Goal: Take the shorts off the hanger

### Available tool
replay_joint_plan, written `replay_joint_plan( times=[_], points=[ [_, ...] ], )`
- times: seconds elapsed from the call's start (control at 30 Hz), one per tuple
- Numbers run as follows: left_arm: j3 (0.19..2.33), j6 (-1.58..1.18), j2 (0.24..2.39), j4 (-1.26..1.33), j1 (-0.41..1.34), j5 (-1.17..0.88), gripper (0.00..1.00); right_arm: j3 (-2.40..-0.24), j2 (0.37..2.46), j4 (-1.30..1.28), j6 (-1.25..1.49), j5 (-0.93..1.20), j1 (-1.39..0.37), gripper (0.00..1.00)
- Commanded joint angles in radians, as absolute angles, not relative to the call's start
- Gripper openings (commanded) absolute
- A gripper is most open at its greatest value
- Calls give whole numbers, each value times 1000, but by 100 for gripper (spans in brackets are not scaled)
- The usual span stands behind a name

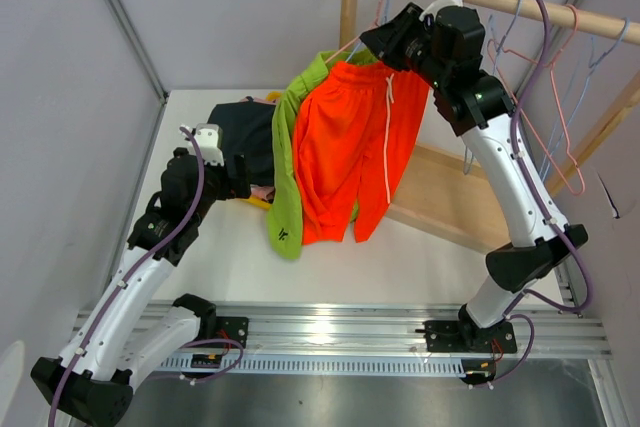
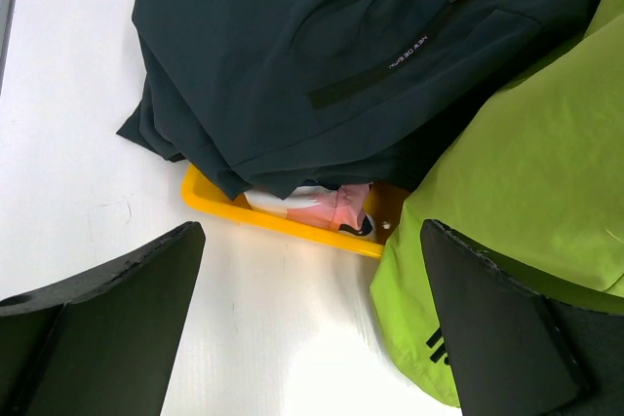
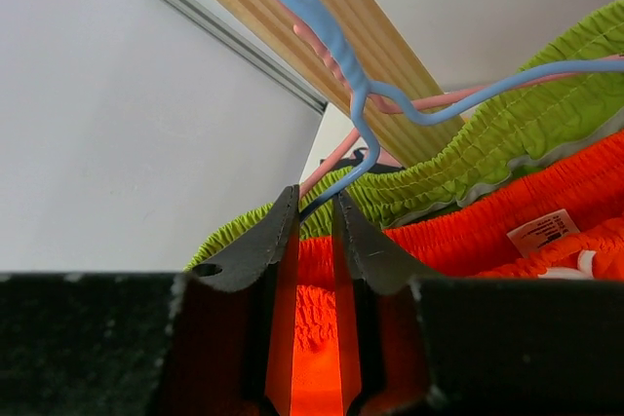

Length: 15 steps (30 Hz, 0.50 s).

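1. I see a white table (image 1: 420,257), with faint scuffs in the left wrist view.
2. Yellow tray (image 2: 283,221) lies flat on it, far left.
3. Dark navy shorts (image 2: 292,56) are heaped over the tray and spill onto the table. Pink fabric (image 2: 336,207) peeks out underneath.
4. Lime green shorts (image 2: 526,182): lower end appears to rest on the table beside the tray.
5. Wooden rack base (image 1: 440,197) stands on the right.
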State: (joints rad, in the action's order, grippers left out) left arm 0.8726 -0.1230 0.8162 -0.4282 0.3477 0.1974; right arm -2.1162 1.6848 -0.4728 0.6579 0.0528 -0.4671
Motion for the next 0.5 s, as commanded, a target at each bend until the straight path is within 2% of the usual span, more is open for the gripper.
replay_joint_plan(
  times=[0.0, 0.27, 0.47],
  points=[
    [868, -124, 815, -391, 353, 183, 99, -2083, 1628, -410, 657, 55, -460, 0],
    [870, -120, 802, -387, 353, 178, 99, -2059, 1503, -439, 660, 41, -453, 0],
    [887, -106, 793, -351, 363, 86, 99, -1968, 1362, -460, 661, 40, -420, 0]
  ],
)
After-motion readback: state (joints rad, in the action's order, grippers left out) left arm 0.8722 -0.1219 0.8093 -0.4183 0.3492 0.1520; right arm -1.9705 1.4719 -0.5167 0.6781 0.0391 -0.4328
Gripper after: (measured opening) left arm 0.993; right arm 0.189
